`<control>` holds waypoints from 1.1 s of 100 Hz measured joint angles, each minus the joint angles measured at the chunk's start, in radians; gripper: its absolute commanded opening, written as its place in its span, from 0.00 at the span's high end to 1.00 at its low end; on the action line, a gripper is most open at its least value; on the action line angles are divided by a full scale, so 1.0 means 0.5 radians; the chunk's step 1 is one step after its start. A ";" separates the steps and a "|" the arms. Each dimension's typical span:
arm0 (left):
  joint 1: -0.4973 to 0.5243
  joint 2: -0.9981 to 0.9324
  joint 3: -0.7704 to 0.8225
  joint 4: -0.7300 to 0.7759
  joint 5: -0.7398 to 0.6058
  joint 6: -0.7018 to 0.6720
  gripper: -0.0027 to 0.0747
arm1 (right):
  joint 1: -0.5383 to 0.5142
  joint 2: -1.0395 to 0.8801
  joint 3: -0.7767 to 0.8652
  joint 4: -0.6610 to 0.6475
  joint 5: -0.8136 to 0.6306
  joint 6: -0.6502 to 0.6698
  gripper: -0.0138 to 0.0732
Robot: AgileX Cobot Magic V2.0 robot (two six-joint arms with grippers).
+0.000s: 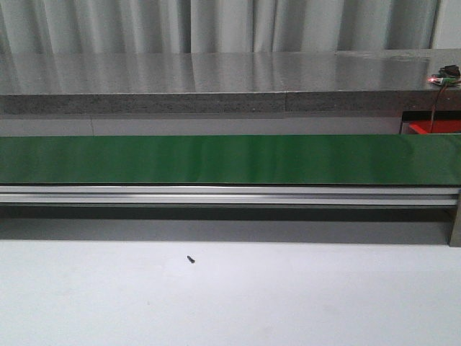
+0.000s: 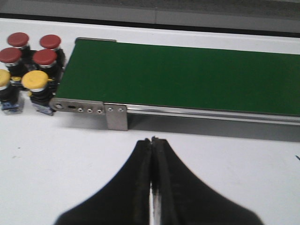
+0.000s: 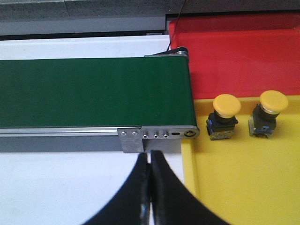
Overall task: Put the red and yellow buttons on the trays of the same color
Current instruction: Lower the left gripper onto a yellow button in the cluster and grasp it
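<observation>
In the left wrist view, several red buttons [image 2: 45, 57] and two yellow buttons [image 2: 35, 80] stand grouped on the white table beside the end of the green conveyor belt [image 2: 183, 77]. My left gripper [image 2: 153, 139] is shut and empty, over bare table short of the belt. In the right wrist view, two yellow buttons [image 3: 226, 106] [image 3: 273, 102] stand upright on the yellow tray [image 3: 243, 183]. The red tray [image 3: 234, 56] behind it holds nothing that shows. My right gripper [image 3: 150, 153] is shut and empty, just short of the belt's end frame [image 3: 157, 134].
The front view shows the green belt [image 1: 230, 159] on its aluminium rail [image 1: 230, 195] across the table, a grey shelf [image 1: 216, 83] behind, a small dark screw [image 1: 191, 259] on the white table and a corner of the red tray [image 1: 434, 127]. Neither arm appears there.
</observation>
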 measured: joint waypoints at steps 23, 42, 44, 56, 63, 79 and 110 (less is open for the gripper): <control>0.000 0.399 -0.240 0.234 -0.075 -0.144 0.99 | 0.000 0.000 0.000 0.000 0.000 0.000 0.92; 0.000 0.709 -0.425 0.252 -0.180 -0.154 0.99 | 0.000 0.000 0.000 0.000 0.018 0.000 0.92; 0.005 0.741 -0.445 0.252 -0.186 -0.154 0.99 | 0.000 0.000 0.000 0.000 0.017 0.000 0.92; 0.081 0.918 -0.539 0.236 -0.237 -0.158 0.99 | 0.000 0.000 0.000 0.000 0.017 0.000 0.92; 0.165 1.016 -0.580 0.211 -0.262 -0.162 0.99 | 0.000 0.000 0.000 0.000 0.017 0.000 0.92; 0.400 1.227 -0.665 0.153 -0.309 -0.166 0.99 | 0.000 0.000 0.000 0.000 0.017 0.000 0.92; 0.767 1.720 -0.881 0.062 -0.356 -0.166 0.98 | 0.000 0.000 0.000 0.000 0.019 0.000 0.92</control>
